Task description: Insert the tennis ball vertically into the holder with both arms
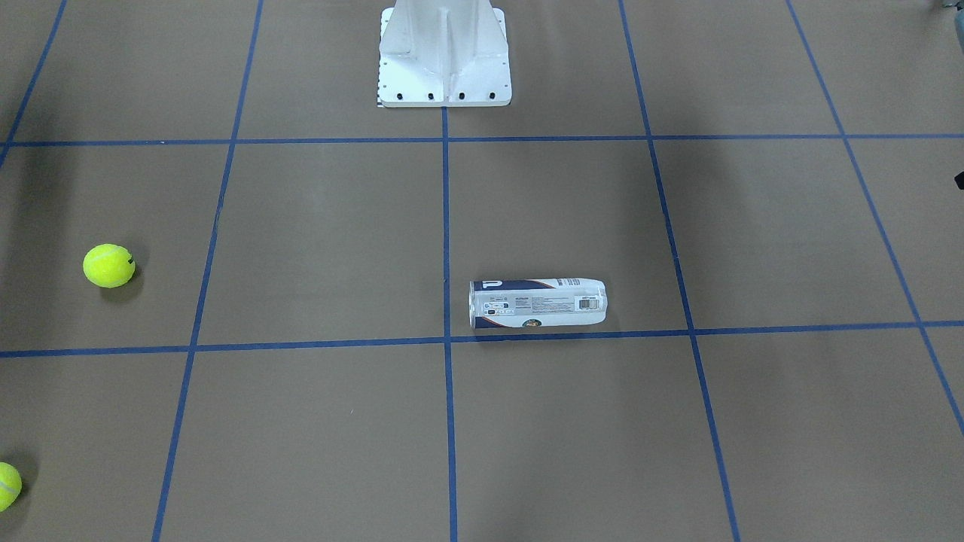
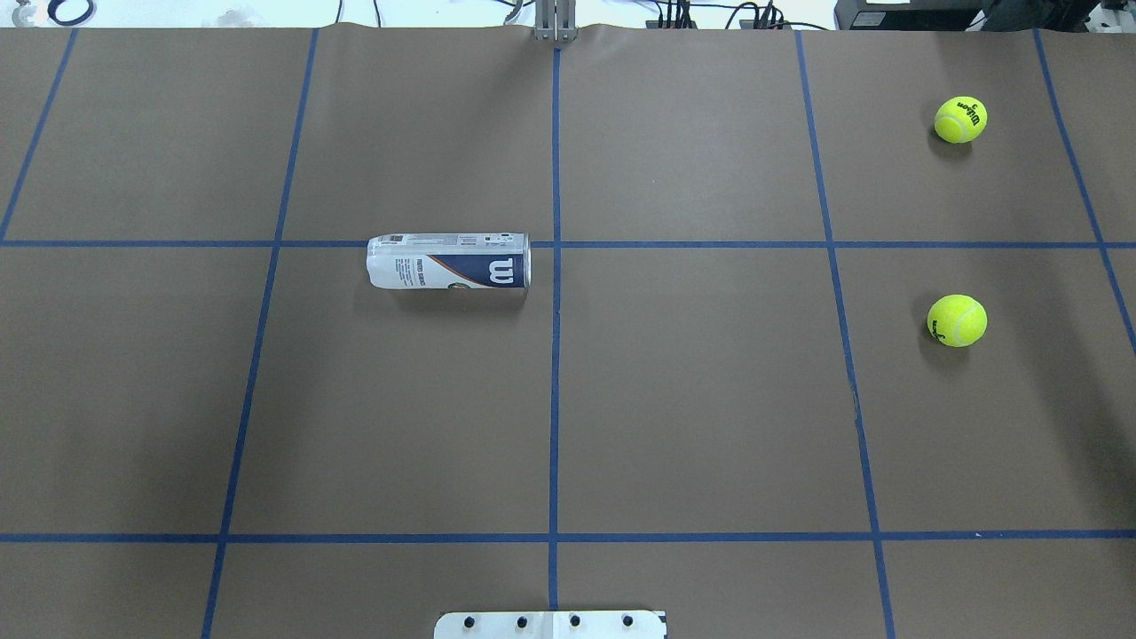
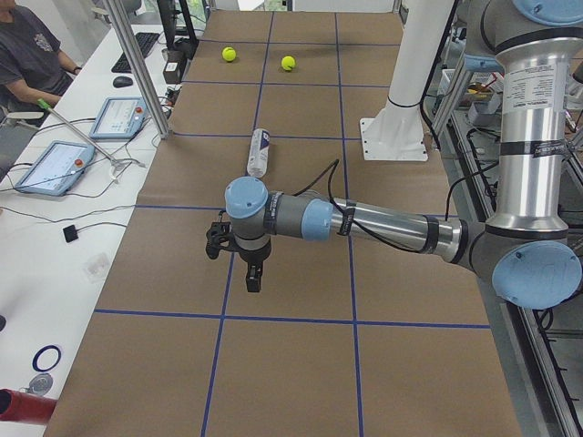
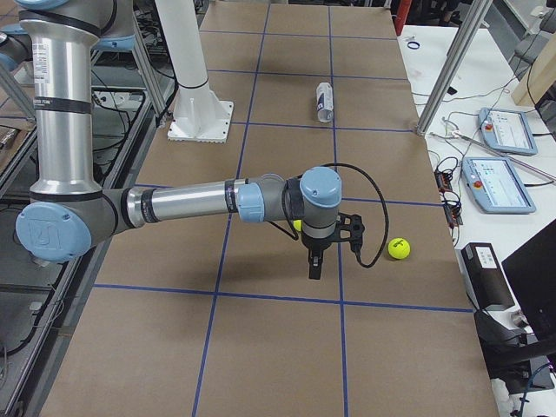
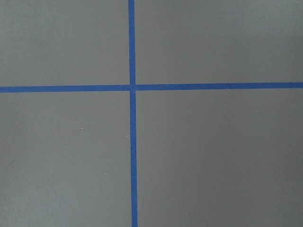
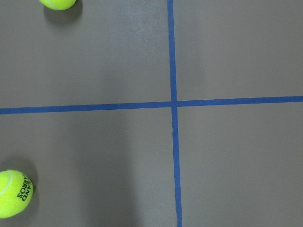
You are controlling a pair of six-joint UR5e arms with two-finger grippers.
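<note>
The holder, a clear tube with a white and navy label, lies on its side on the brown table, left of the centre tape line; it also shows in the front view. Two yellow tennis balls rest on the table's right side, both visible in the right wrist view. My left gripper hangs fingers-down above the table, short of the holder. My right gripper hangs fingers-down beside a ball. I cannot tell whether either is open or shut.
The white pedestal base stands at the robot's edge of the table. Blue tape lines grid the brown paper. Tablets and cables lie on side benches, where a person sits. A metal post stands at the far table edge.
</note>
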